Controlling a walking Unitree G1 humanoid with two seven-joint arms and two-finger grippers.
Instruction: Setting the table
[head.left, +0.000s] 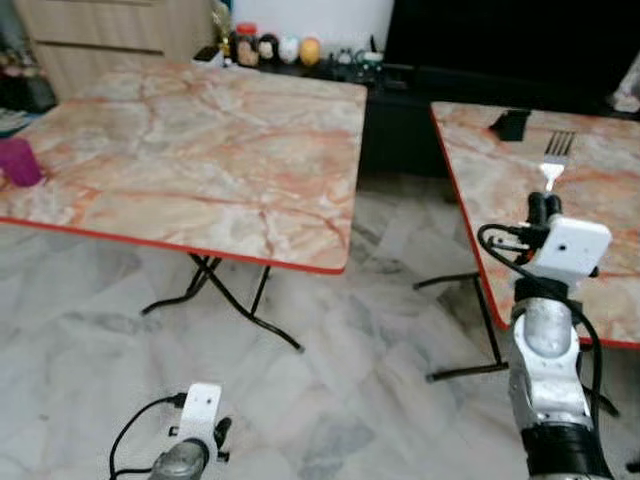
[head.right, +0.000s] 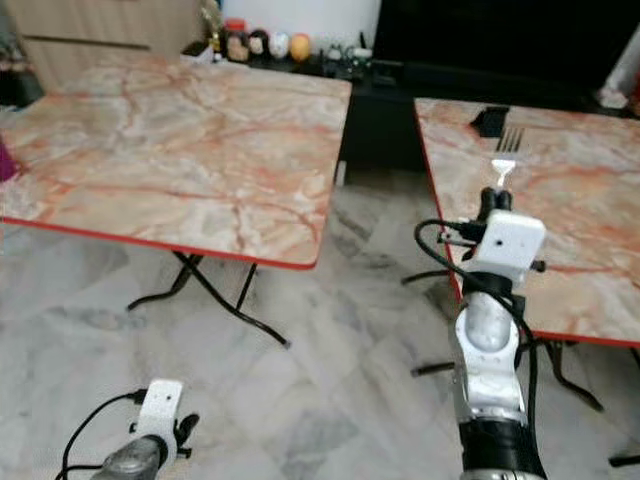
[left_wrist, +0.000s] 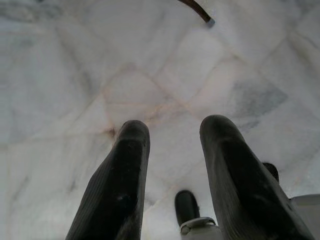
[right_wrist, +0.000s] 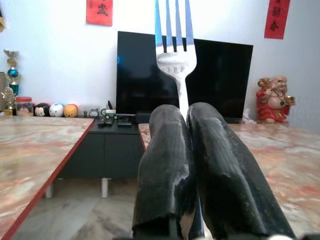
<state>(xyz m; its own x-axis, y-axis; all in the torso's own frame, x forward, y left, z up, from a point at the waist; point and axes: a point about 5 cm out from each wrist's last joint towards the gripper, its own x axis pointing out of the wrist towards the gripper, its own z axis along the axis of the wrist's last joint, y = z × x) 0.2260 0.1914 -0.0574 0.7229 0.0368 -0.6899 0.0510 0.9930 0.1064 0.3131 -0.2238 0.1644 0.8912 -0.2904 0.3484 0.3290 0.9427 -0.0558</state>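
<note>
Black fingers of the right pincer (right_wrist: 187, 165) are pressed together on the handle of a silver fork (right_wrist: 173, 45), tines pointing up and forward past the fingertips. Right arm is raised over the near edge of the right marble-patterned bench (head.left: 590, 170), which has a red rim; fork head sits above that benchtop (head.left: 556, 150). A small black object (head.left: 512, 124) lies farther back on the same bench. Left pincer (left_wrist: 172, 170) hangs low over the grey marble floor (head.left: 330, 380), fingers parted with nothing between them. Left bench (head.left: 200, 150), same pattern, stands apart across a gap; a magenta cup (head.left: 18, 161) stands at its left edge. Behind: dark TV (right_wrist: 150, 70), low cabinet with small figurines (head.left: 275, 48).
</note>
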